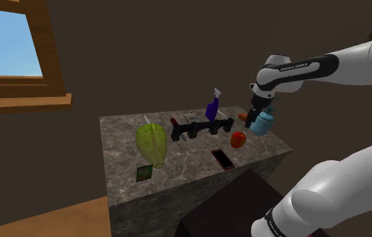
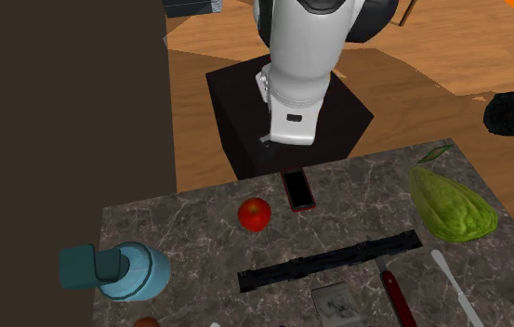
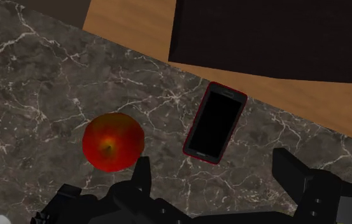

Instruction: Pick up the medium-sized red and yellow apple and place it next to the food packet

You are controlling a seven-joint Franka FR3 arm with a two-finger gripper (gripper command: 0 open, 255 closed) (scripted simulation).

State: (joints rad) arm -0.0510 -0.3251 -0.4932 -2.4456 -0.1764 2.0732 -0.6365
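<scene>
Currently the gripper (image 3: 218, 173) hovers over the marble tabletop (image 3: 34, 83) with its two black fingers (image 3: 142, 175) spread wide apart and nothing clasped between them. The red and yellow apple (image 3: 112, 141) rests on the marble just outside one finger, close to its tip but apart from it, so it is not in the gap. A black smartphone with a red edge (image 3: 214, 122) lies flat ahead of the open gap, near the table's edge, and just beside the apple without touching it.

From the shoulder view, the apple sits toward the table's right end, between the black knife rack (image 1: 201, 128) and the phone. The dark green food packet (image 1: 144, 172) lies well apart from it, toward the left near the front edge, just below a large green leafy vegetable (image 1: 152, 145). A purple spray bottle (image 1: 212, 106) stands behind the rack, and a light blue bottle with a teal cap (image 1: 264, 122) is close under the hand.

From the second exterior view, a red-handled knife (image 2: 396, 293) lies beside the rack, and the black stand (image 2: 236, 111) is beyond the table's edge.
</scene>
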